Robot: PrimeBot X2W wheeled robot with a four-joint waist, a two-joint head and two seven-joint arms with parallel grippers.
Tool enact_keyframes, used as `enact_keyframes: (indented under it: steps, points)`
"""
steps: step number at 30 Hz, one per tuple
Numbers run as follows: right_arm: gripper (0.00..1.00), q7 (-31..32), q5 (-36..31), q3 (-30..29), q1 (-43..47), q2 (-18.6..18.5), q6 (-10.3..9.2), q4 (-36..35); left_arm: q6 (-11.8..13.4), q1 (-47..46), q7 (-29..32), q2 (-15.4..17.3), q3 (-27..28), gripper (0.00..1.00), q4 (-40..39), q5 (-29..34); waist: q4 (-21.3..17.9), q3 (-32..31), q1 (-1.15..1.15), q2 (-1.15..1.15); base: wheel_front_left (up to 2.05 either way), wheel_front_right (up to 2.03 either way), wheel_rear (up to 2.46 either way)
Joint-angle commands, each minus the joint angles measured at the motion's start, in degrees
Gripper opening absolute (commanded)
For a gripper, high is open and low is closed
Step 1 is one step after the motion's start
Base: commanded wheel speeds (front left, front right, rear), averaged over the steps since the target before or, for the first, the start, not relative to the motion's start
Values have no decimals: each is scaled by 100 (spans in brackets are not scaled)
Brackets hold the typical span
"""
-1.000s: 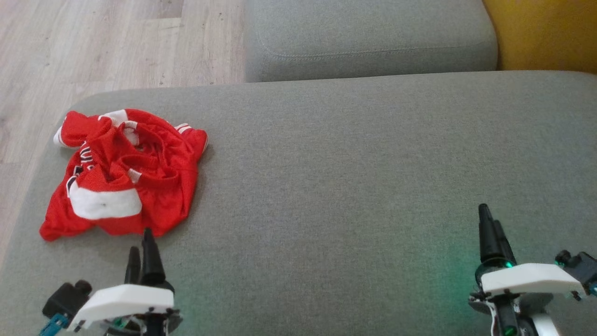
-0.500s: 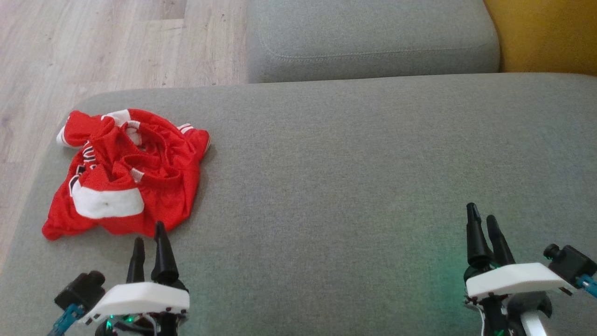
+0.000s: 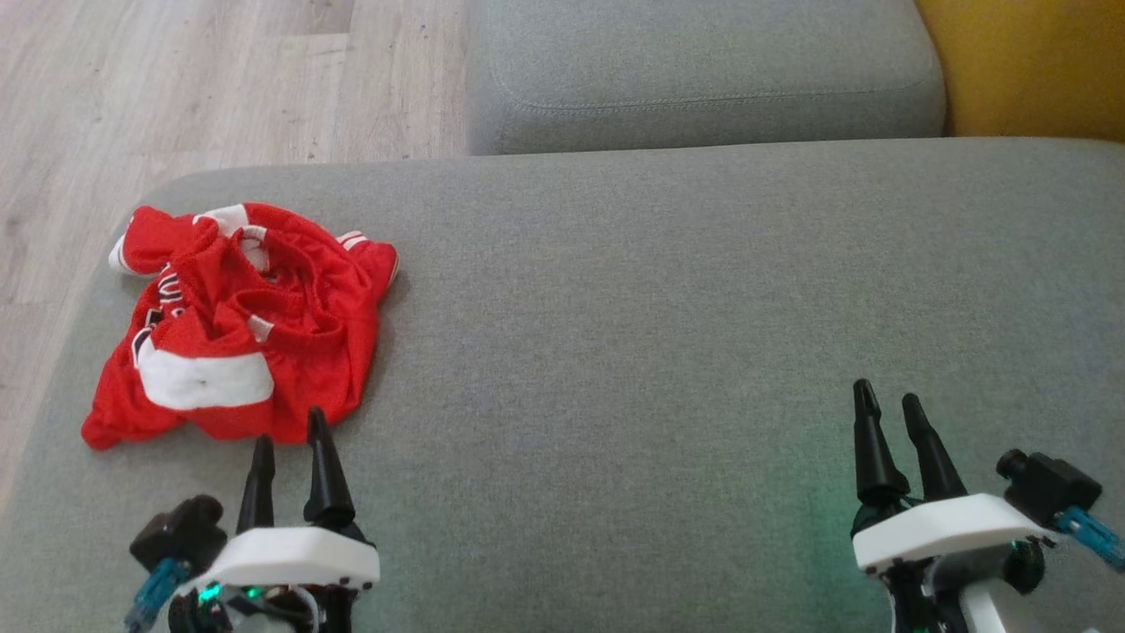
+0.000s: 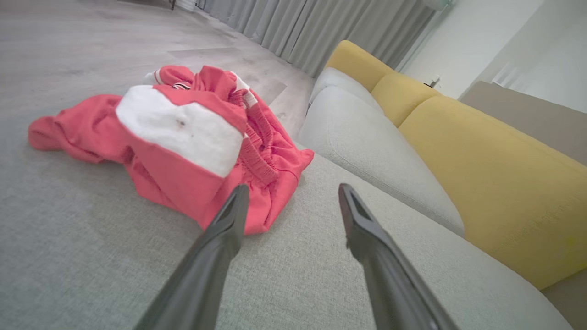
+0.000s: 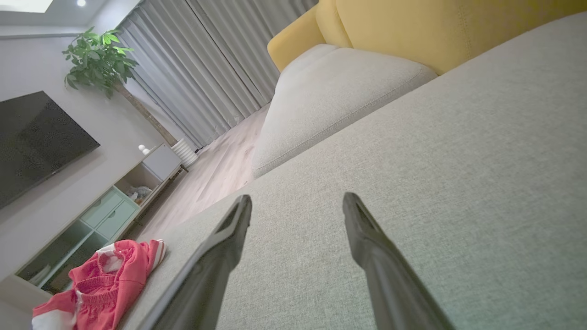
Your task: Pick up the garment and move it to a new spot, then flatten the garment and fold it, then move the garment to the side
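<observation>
1. A broad grey sofa seat spread across most of the head view; its woven fabric was bare apart from one garment near its left end.
2. A pale wooden floor showed beyond the seat at the upper left; in the right wrist view it ran on toward grey curtains.
3. A second grey cushion sat behind the seat, touching its far edge; a yellow backrest rose just beside that cushion at the upper right.
4. The garment, red mesh with white panels and trim, lay crumpled in a loose heap on the seat's left part, near the rounded corner; an elastic waistband curled at its middle; dark lettering showed on one fold, too creased to read.
5. The left gripper stood at the lower left with its two dark fingers spread apart and nothing between them; its tips pointed at the near edge of the garment, just beside it; whether one tip touched the cloth could not be told.
6. The right gripper stood at the lower right, fingers likewise parted and empty, above bare seat fabric and well apart from the garment.
</observation>
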Motion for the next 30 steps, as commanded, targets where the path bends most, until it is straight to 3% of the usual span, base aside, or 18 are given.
enact_keyframes:
  steps: [1, 30]
  points:
    - [100, -117, -209, 140, -288, -37, 31, -236, 55, -355, -96, 29, 45, 100, -242, 206, 3, -2, 0, 0, 0, 0, 0]
    - [100, -607, -2336, 309, -221, -48, 37, -184, 98, -375, -583, 36, -403, 100, -201, 2210, -35, -82, 0, 0, 0, 0, 0]
